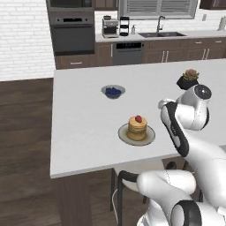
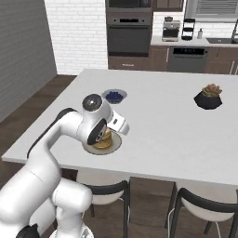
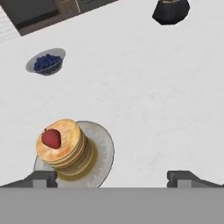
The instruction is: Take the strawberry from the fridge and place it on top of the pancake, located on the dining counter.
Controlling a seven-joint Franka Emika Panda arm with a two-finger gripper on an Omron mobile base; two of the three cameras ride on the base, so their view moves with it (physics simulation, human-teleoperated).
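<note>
berry bowl behind pancake | plant pot far R

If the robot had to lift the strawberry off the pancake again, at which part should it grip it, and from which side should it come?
Probably from straight above, jaws closing on the two sides of the strawberry. It lies small and rounded on the flat top of the pancake, toward one edge, so a sideways approach would likely hit the stack. The gripper is open.
</note>
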